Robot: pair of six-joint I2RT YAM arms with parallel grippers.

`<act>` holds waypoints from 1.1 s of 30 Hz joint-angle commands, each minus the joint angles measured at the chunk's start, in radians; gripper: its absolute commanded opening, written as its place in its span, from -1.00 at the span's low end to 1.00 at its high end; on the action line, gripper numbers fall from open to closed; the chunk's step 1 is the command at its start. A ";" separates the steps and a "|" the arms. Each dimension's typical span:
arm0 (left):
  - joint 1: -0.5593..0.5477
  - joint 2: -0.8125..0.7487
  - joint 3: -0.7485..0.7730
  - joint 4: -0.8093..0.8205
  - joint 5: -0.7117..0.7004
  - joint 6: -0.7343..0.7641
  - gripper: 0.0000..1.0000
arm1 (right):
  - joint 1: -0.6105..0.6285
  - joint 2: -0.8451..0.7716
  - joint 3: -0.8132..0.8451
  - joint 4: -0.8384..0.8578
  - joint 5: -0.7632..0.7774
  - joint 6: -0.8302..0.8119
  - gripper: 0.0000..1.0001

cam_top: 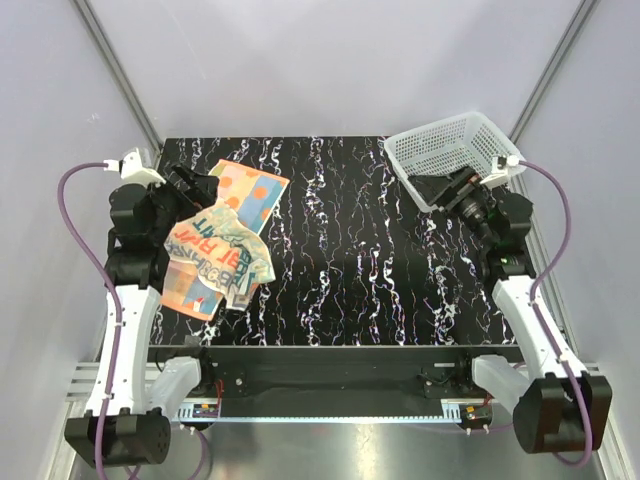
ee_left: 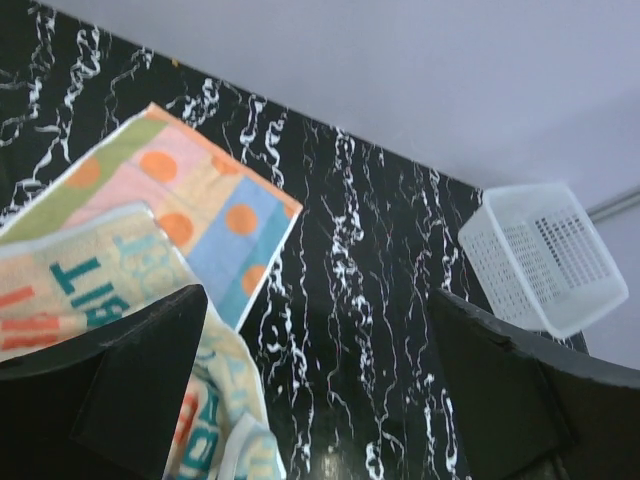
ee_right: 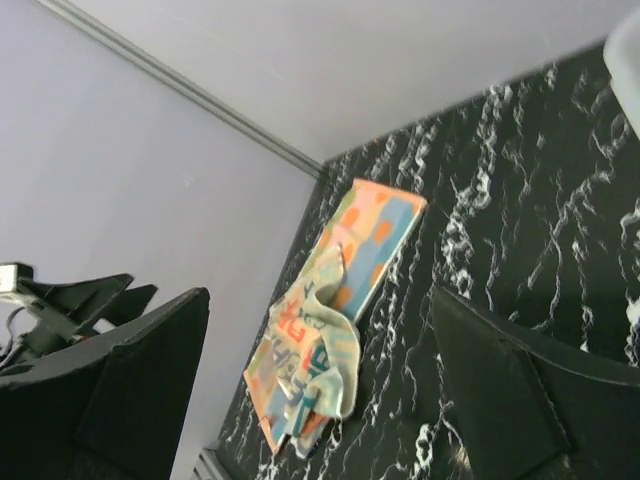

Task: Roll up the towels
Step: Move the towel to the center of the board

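Cream towel [cam_top: 215, 250] lies crumpled atop orange towel [cam_top: 255, 192], left side of table [cam_top: 380, 260]. Left gripper [cam_top: 198, 188] wide open well above them, probably poised to spread cream one flat. Right gripper [cam_top: 435, 192] wide, empty, moving by basket [cam_top: 450, 140].

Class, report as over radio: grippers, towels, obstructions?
Left gripper open, over cream towel. Right gripper open, near basket. Cream towel crumpled atop orange towel; neither rolled.
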 commanded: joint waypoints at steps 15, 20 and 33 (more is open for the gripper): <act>0.014 0.486 0.139 -0.222 -0.114 0.046 0.97 | 0.787 0.611 0.568 -0.839 0.555 -0.281 0.99; 0.079 0.620 0.271 -0.282 -0.201 0.014 0.98 | 0.842 0.815 0.673 -0.781 0.501 -0.260 1.00; 0.093 1.165 0.824 -0.454 -0.297 0.175 0.98 | 0.939 1.191 0.989 -0.809 0.400 -0.281 0.99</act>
